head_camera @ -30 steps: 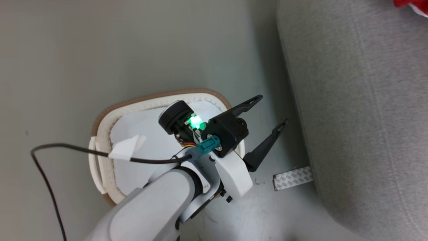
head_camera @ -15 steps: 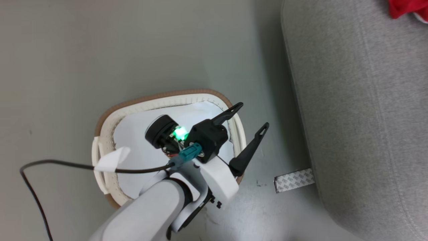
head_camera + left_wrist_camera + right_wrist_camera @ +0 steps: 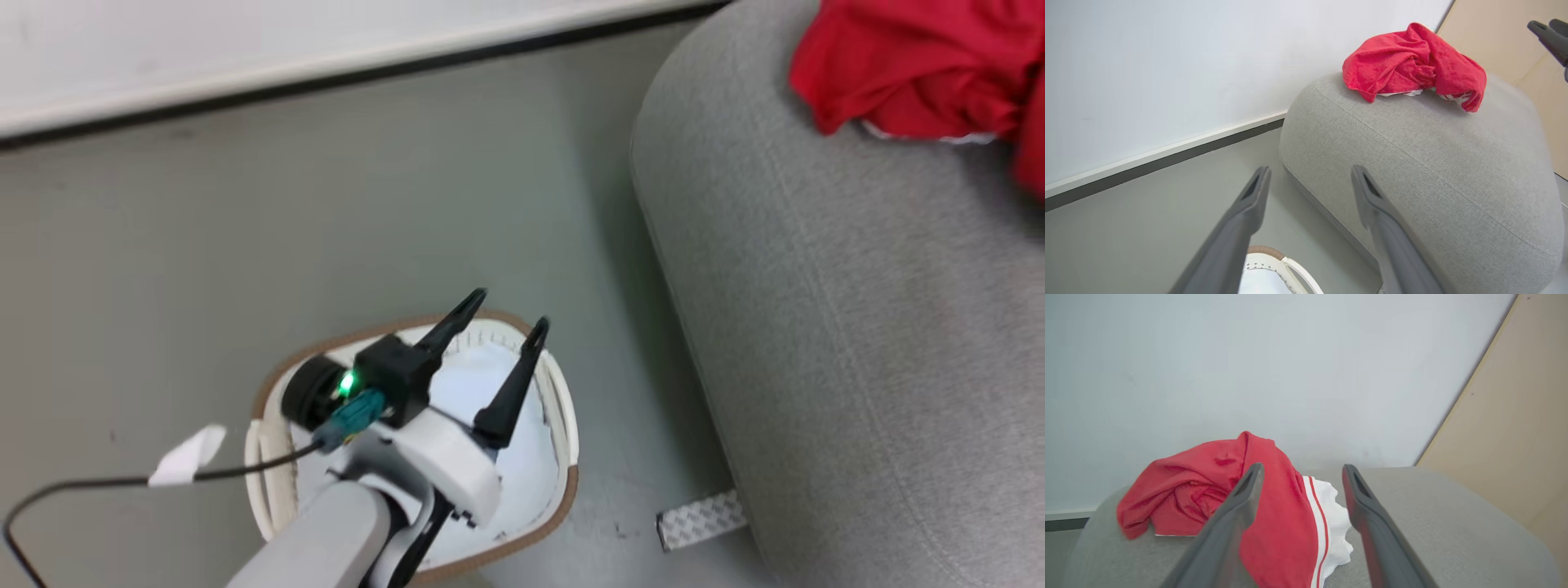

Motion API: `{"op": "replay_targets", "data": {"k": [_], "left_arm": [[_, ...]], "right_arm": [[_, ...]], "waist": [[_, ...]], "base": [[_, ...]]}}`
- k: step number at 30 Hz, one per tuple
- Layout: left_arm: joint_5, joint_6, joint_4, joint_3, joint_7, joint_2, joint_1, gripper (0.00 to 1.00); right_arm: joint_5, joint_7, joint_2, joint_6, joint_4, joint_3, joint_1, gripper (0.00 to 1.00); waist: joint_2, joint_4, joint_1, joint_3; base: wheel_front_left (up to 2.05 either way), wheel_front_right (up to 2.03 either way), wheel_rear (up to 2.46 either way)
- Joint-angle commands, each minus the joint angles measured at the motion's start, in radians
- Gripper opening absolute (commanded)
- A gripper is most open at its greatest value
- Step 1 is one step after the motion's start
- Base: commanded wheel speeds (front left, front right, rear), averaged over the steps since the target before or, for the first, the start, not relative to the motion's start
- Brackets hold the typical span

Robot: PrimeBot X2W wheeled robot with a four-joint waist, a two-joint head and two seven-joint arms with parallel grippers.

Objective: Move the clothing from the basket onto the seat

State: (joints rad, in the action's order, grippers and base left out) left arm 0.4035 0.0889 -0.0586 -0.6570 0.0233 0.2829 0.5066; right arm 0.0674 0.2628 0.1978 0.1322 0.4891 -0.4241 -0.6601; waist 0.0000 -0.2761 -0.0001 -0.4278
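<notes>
Though heaped loosely at far right on the seat [image 3: 1412, 171], well apart from the basket [image 3: 562, 433], judged soft, light, limp clothing [image 3: 1412, 61]; best pinched at a raised red fold. Left jaws, right jaws: both parted, gripping nothing.

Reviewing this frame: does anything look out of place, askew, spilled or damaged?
Nothing damaged or spilled. The clothing lies crumpled in a heap near one end of the seat, not spread flat. One oddity: a patterned strip on the floor beside the seat's base, near the basket.
</notes>
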Motion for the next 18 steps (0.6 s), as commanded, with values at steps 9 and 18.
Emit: {"op": "replay_targets", "data": {"k": [9, 18], "left_arm": [[0.043, 0.066, -0.090, 0.054, 0.138, 0.003, -0.155, 1.00], [0.070, 0.131, -0.178, 0.145, 0.235, 0.007, -0.301, 1.00]], "right_arm": [[-0.079, 0.001, -0.038, -0.003, -0.241, 0.123, 0.294, 1.00], [-0.092, 0.001, -0.100, -0.003, -0.327, 0.222, 0.529, 1.00]], "waist": [[0.0000, 0.066, 0.0001, 0.240], [0.0000, 0.140, 0.0001, 0.387]], "base": [[0.00, 0.00, 0.00], [0.00, 0.00, 0.00]]}}
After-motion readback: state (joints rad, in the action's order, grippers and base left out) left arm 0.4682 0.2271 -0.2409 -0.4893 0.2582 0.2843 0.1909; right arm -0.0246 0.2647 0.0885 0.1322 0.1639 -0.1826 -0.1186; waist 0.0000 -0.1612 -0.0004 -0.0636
